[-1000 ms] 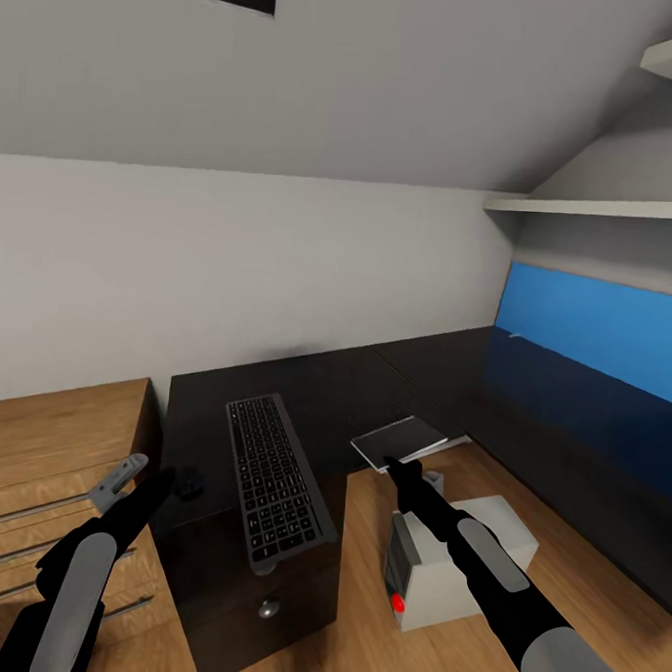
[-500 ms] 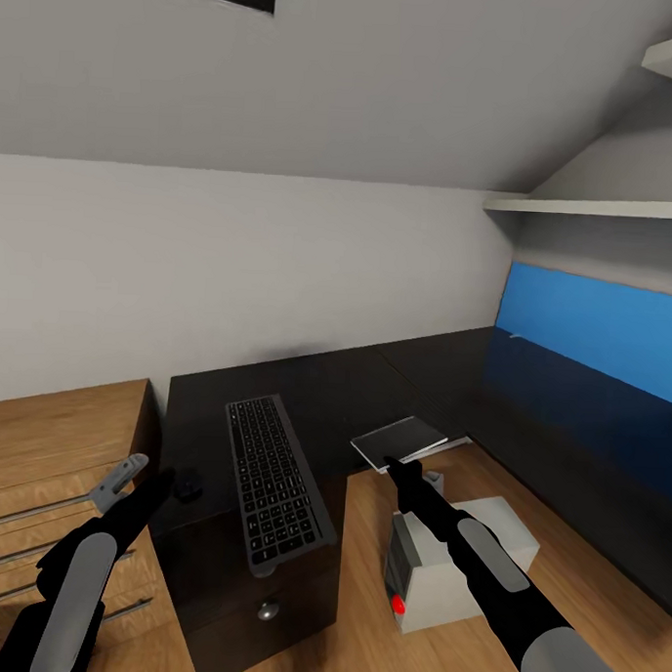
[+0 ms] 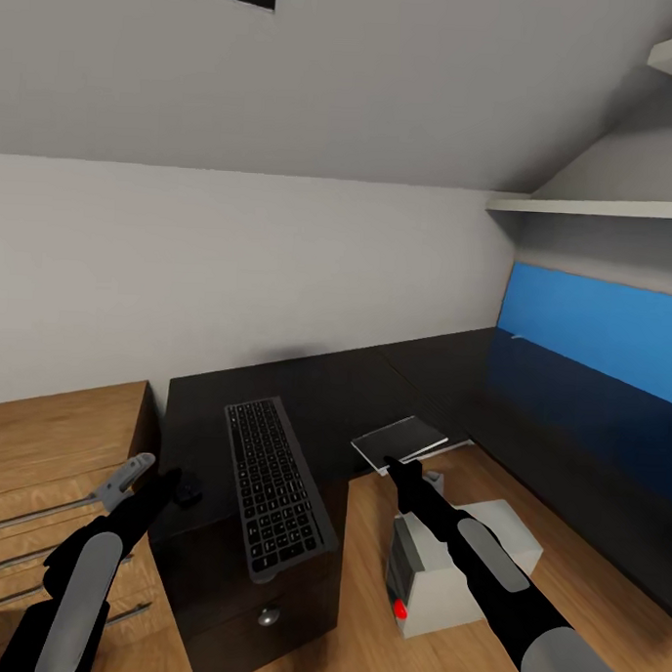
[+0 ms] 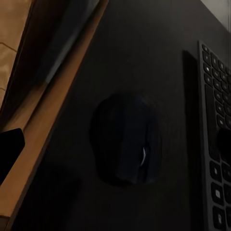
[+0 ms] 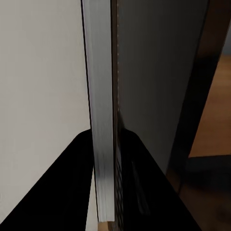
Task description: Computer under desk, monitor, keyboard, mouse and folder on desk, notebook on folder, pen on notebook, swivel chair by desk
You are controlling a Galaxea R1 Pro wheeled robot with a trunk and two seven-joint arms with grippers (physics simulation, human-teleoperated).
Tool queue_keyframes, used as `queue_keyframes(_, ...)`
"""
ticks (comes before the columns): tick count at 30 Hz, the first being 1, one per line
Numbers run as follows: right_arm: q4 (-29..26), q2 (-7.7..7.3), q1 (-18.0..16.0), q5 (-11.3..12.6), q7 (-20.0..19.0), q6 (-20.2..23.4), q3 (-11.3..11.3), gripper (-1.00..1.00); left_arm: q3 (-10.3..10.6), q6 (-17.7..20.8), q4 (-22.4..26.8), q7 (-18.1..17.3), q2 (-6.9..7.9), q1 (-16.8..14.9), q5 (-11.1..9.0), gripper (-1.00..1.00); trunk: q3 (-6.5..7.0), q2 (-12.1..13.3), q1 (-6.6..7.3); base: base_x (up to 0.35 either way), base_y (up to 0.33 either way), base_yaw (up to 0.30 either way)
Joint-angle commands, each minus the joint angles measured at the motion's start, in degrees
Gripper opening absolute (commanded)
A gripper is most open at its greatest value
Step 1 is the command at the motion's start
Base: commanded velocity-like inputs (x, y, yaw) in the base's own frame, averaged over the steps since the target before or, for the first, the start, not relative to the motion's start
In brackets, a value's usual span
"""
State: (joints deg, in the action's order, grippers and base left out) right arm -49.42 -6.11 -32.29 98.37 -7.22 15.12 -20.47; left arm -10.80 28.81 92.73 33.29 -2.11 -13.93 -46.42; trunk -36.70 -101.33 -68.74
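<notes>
From the head view, the dark desk [image 3: 304,393] runs along the white wall and turns a corner toward a blue panel [image 3: 600,333]. The keyboard [image 3: 274,486] lies on the desk with its near end jutting past the front edge, above a drawer knob. Just beside it, near the desk's left edge, sits the small black mouse [image 3: 189,489], with the left gripper [image 3: 169,483] right next to it; whether its fingers are spread or together I cannot tell. The right gripper [image 3: 393,464] is clamped on the near edge of a flat grey notebook [image 3: 400,440], which sits at the inner front edge of the desk, partly over the floor. Below that arm the pale computer [image 3: 453,566] stands on the wooden floor. In the left wrist view, the mouse [image 4: 126,144] rests on the dark desktop, between the wooden edge and the keyboard [image 4: 214,144]. In the right wrist view, the notebook [image 5: 103,120] is seen edge-on, pinched between the black fingers [image 5: 139,183].
</notes>
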Motion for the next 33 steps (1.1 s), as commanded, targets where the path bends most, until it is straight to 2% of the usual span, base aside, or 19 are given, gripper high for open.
queue_keyframes(1, 0.0, -0.05, -0.1, 0.4, -0.2, 0.0, -0.2, -1.0, 0.1, 0.2, 0.1, 0.4, -0.02, 0.0, -0.5, 1.0, -0.06, 0.0, 0.0, 0.023, 0.008, 0.0)
queue_keyframes(26, -0.1, -0.04, -0.1, 0.4, -0.1, 0.1, -0.3, -1.0, 0.3, 0.1, 0.1, 0.5, 0.0, 0.0, -0.4, 1.0, -0.06, 0.0, 0.0, 0.003, 0.001, 0.0)
queue_keyframes(27, -0.1, -0.04, -0.1, 0.4, -0.1, 0.1, -0.3, 1.0, 0.3, 0.1, 0.1, 0.5, 0.0, 0.0, -0.4, 1.0, -0.06, 0.0, 0.0, 0.0, 0.0, 0.0)
queue_keyframes(33, -0.1, -0.04, -0.1, 0.3, -0.1, 0.1, -0.3, 1.0, 0.3, 0.0, 0.1, 0.5, -0.05, 0.0, -0.4, 1.0, -0.06, 0.0, 0.0, 0.0, 0.0, 0.0)
